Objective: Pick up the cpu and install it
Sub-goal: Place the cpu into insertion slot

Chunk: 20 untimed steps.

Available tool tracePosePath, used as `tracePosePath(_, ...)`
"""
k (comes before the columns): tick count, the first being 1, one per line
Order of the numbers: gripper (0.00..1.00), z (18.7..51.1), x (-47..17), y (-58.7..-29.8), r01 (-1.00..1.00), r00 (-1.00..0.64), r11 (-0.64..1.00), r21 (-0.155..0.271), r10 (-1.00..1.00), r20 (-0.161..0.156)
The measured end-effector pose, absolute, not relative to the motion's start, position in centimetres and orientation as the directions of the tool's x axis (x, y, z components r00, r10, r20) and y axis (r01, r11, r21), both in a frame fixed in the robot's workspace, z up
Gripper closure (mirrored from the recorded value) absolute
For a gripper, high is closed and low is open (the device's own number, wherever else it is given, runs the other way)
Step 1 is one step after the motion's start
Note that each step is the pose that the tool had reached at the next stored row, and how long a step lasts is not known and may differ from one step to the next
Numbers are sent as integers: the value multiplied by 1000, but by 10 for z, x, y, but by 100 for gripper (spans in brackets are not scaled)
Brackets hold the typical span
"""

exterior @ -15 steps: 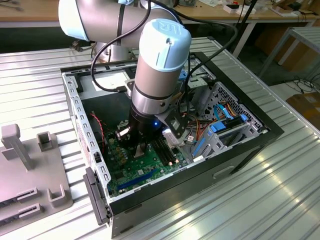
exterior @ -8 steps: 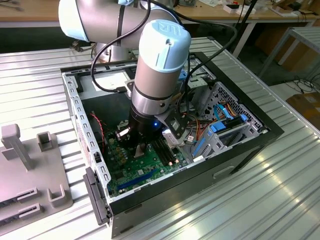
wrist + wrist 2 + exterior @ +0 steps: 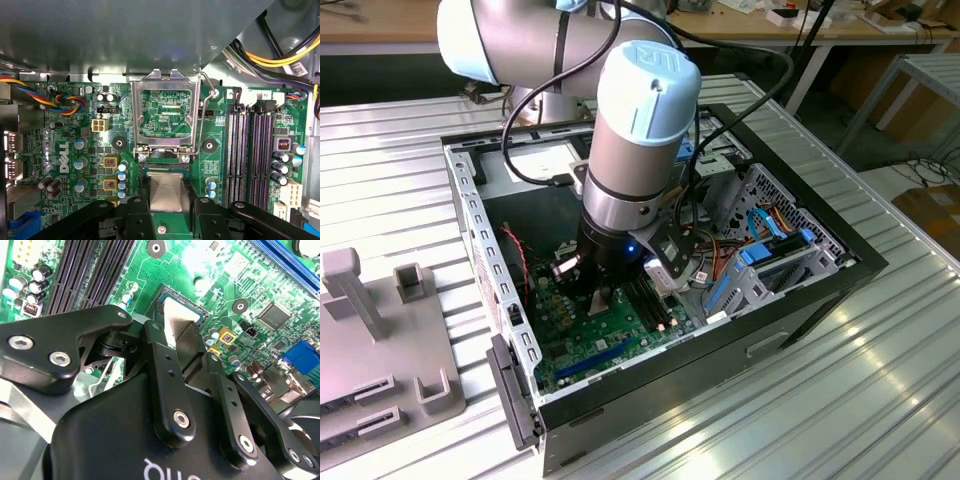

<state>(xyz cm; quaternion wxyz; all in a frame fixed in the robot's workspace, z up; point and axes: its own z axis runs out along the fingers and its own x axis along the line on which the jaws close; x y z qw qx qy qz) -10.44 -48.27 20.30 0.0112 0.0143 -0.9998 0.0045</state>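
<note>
Ribbed metal worktop (image 3: 840, 400) carries an open case (image 3: 800, 310); in the exterior view a grey fixture (image 3: 380, 340) lies at its nine o'clock. Inside, the end effector (image 3: 170, 202) is clamped on the cpu (image 3: 167, 190) by opposite edges, just over the socket (image 3: 165, 171), probably to seat it square; the frame (image 3: 165, 142) stands flipped open for that. The cpu is a small, flat, silvery square.

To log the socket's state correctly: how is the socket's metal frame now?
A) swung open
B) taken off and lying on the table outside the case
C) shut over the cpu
A: in the first wrist view the metal frame stands swung open, with the green board visible through its window, while the hand holds the cpu.
</note>
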Motion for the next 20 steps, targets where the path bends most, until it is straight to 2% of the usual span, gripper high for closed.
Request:
tracePosePath(6, 64, 212, -104, -483, -29, -999, 1000, -9, -29, 26)
tracePosePath(20, 64, 207, -103, -483, -29, -999, 1000, -9, -29, 26)
